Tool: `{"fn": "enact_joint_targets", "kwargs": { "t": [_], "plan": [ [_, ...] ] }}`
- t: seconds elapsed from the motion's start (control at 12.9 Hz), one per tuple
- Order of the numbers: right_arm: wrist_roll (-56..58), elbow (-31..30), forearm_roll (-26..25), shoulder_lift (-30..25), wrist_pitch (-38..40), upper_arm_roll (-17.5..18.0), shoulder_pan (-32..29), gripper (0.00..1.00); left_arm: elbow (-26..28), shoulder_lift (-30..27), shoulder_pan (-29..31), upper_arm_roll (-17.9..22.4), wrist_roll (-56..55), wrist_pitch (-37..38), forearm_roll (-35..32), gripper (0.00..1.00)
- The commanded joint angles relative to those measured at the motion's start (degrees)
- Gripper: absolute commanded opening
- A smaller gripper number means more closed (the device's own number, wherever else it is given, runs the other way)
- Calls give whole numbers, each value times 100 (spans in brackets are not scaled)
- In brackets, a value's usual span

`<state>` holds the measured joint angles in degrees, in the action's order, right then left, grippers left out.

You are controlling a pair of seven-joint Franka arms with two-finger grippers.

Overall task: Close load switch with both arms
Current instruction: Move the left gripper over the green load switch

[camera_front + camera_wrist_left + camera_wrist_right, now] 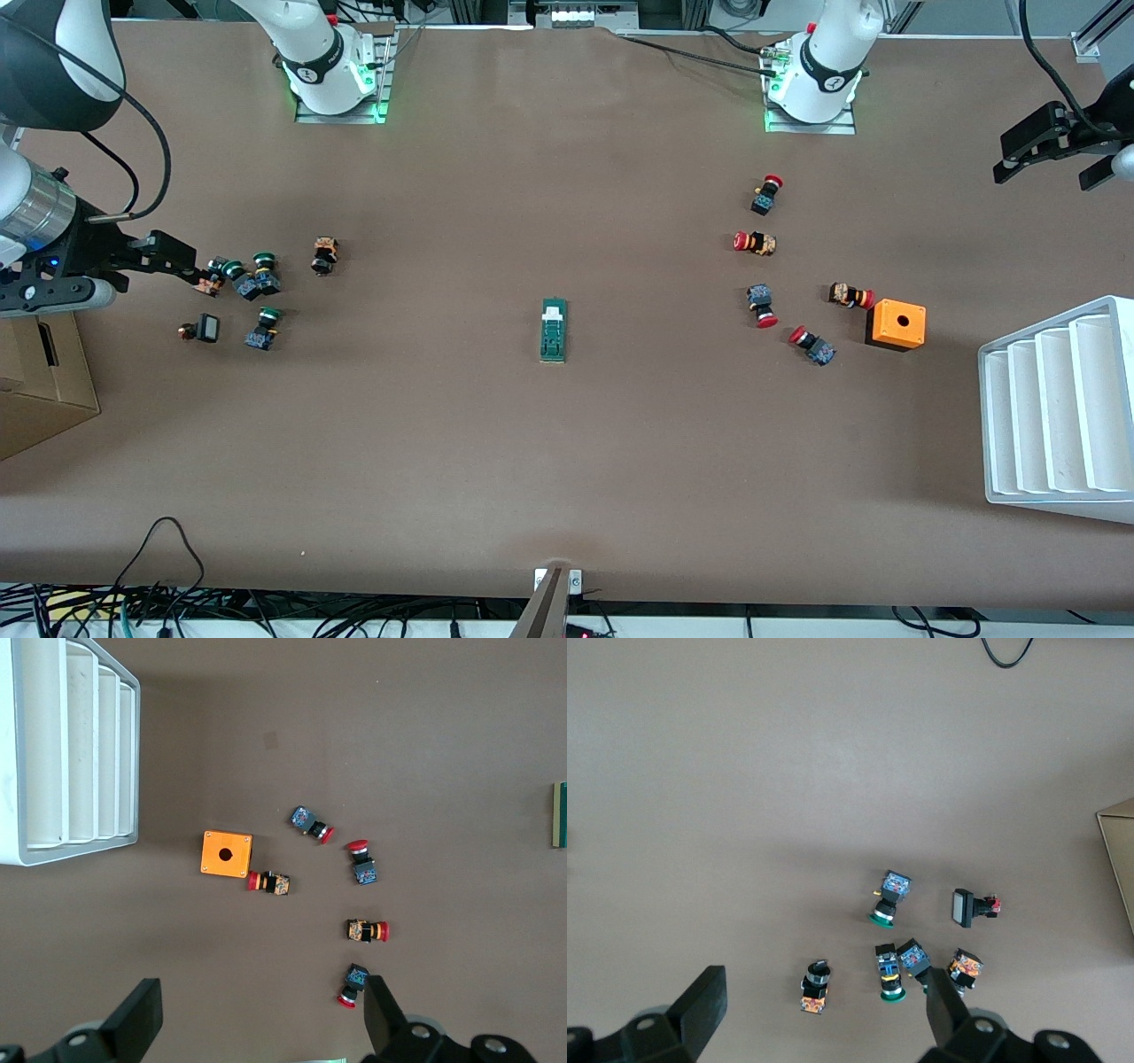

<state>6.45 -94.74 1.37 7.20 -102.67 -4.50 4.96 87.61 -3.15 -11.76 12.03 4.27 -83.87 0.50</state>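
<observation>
The load switch (pixel 555 330) is a narrow green block with a white sliding piece, lying flat at the middle of the table. Only its edge shows in the left wrist view (pixel 559 815). It is out of the right wrist view. My left gripper (pixel 1050 155) is open and empty, up in the air over the left arm's end of the table; in its own view (pixel 260 1019) the fingers stand wide apart. My right gripper (pixel 173 257) is open and empty over the push buttons at the right arm's end, fingers wide in its view (pixel 822 1010). Both are well away from the switch.
Several green-capped push buttons (pixel 252 279) lie toward the right arm's end, several red-capped ones (pixel 766 306) toward the left arm's end. An orange box with a hole (pixel 896 324) and a white ribbed rack (pixel 1054 416) stand beside them. A cardboard box (pixel 44 381) sits at the right arm's end.
</observation>
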Motion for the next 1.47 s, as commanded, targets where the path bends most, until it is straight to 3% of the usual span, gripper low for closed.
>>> {"fn": "enact_joint_targets", "kwargs": {
  "t": [0.0,0.46,0.93,1.39],
  "plan": [
    [59,140,-84,62,133,37,-39,100,98,-46,16,-8,101,-86,-112,100],
    [94,149,-84,62,125,37,-56,100,72,-2,-45,-130,-74,-94,-103,100],
    [384,149,-40,71,134,29,-302,100,98,270,-63,-1447,-1769,-445,-51,100],
    [384,149,-49,71,134,37,-285,100,247,1025,-177,-3108,-4456,-1989,-121,100]
  ]
}}
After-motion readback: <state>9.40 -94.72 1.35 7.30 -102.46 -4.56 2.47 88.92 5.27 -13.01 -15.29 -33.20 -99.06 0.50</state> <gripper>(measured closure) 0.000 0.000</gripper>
